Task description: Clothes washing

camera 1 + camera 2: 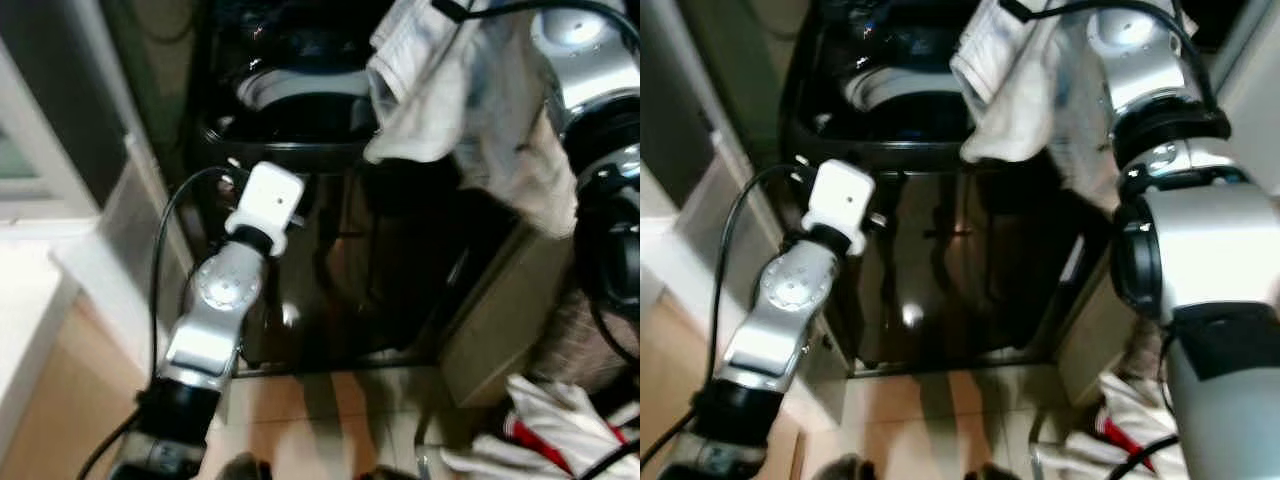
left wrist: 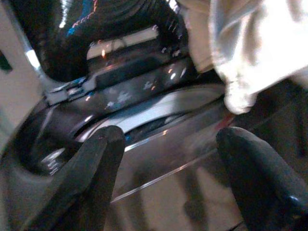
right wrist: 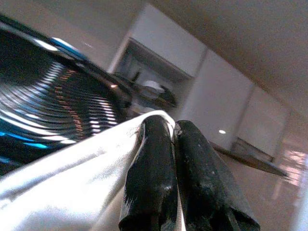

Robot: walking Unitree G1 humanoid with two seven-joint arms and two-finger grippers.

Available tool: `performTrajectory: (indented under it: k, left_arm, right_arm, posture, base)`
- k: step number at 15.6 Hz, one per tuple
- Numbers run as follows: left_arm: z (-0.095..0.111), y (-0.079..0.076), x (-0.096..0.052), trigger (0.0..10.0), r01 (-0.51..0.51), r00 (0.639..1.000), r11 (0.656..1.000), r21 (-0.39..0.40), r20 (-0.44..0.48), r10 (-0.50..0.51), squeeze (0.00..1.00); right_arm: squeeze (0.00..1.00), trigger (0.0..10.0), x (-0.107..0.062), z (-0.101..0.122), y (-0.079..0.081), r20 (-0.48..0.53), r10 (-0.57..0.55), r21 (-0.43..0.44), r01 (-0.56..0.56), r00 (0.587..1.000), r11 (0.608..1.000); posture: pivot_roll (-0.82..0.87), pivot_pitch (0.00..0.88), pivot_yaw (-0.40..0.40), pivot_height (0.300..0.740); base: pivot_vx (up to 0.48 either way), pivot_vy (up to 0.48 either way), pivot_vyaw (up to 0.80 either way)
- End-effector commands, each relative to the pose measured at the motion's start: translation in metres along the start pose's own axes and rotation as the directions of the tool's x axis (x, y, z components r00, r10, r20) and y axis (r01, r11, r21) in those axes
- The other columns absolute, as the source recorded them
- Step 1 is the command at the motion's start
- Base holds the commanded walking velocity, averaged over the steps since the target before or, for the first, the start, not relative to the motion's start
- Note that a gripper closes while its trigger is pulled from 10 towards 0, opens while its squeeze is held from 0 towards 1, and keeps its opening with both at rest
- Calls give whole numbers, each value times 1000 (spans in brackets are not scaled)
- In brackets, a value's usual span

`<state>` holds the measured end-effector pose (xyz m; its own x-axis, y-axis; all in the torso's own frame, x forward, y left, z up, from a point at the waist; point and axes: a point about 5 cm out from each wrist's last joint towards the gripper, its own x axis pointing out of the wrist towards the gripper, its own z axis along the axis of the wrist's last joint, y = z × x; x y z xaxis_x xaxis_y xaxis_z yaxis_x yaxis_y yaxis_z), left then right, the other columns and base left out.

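Right tool (image 3: 171, 144): both black fingers pressed together, pinching a fold of white cloth (image 3: 72, 183) at their tips. In the eye views the cloth (image 1: 1025, 80) hangs from the raised right arm (image 1: 1140, 70), draped over the washer's front right corner; part of it hangs above the open tub, the rest falls down the front face.

Left tool (image 2: 166, 159): fingers (image 2: 91, 168) spread wide apart, nothing between them. It points at the washer's upper front edge, near the rim of the tub (image 2: 144, 110). The left arm (image 1: 225, 290) reaches up from the lower left, with its white wrist camera housing (image 1: 268, 205) just beside the washer's front left corner.

Washer (image 1: 350, 280): dark, glossy front, top open, pale ring of the tub (image 1: 300, 85) visible inside.

Floor (image 1: 320, 420): tan tiles in front of the washer. More laundry (image 1: 545, 425), white with a red stripe, lies at the lower right of the floor, beside a beige panel (image 1: 500, 310) right of the washer.
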<state>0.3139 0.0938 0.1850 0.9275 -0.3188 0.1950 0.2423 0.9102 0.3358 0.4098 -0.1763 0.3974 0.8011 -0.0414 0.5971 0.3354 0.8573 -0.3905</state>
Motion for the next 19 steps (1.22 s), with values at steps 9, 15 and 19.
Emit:
performTrajectory:
  k: [9,15,19]
  left_arm:
    - [6,9,4,10000,-81,997,996,26,17,81,0]
    - [6,9,4,10000,-81,997,996,26,17,81,0]
    - [6,9,4,10000,-81,997,996,26,17,81,0]
  right_arm:
    - [0,0,24,71,11,102,81,39,-86,991,996]
    - [0,0,24,71,11,102,81,39,-86,991,996]
    - [0,0,24,71,11,102,81,39,-86,991,996]
  posture:
    - [35,0,-58,740]
    - [35,0,-58,740]
    - [35,0,-58,740]
  base:
    - [53,0,0]
    - [0,0,0]
    - [0,0,0]
